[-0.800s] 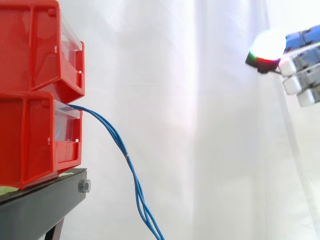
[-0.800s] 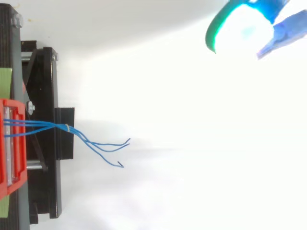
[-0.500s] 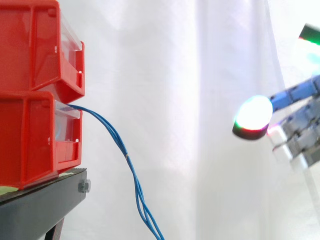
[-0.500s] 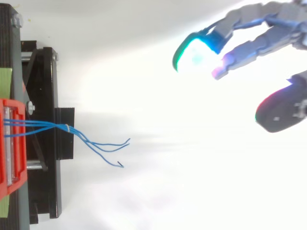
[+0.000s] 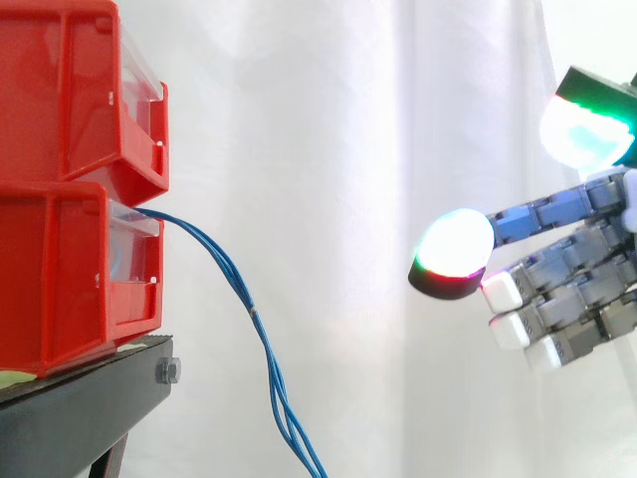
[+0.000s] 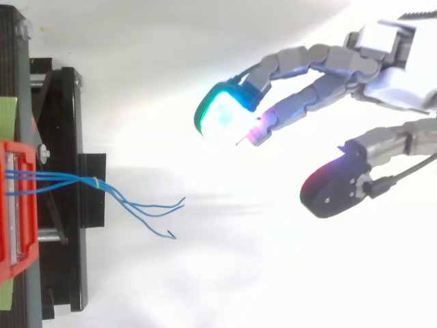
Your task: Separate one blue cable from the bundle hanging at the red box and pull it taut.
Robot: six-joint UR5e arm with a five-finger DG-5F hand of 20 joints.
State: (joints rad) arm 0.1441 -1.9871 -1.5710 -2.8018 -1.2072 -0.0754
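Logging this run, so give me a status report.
Hand open, holding nothing. Blue cables hang slack from lower red box, untouched. Nothing in between.

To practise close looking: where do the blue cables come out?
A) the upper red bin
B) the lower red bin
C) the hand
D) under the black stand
B: in the side view the cables leave the front of the lower bin and hang down, well apart from the open hand.

Thin blue cables (image 5: 254,314) hang slack from the lower red box (image 5: 70,269), apparently banded together, ends splayed.
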